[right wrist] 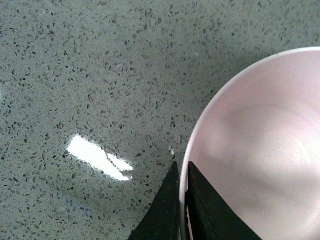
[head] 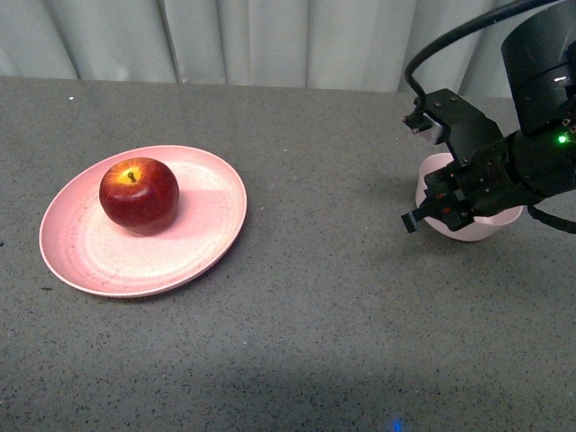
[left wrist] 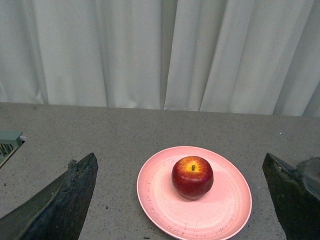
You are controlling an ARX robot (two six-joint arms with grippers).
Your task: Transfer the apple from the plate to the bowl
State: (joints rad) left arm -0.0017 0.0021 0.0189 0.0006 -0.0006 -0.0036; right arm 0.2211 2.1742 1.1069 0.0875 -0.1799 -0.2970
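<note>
Behind grey table (speckled), pale curtain

Our right arm reaches in from the right side, its wrist angled down toward the surface, with a green light lit on its housing. Its end effector is pinched on the rim of the bowl, one finger outside the wall and the other inside. Our left end effector is spread wide, its two dark fingers far apart and raised above the surface.
</note>
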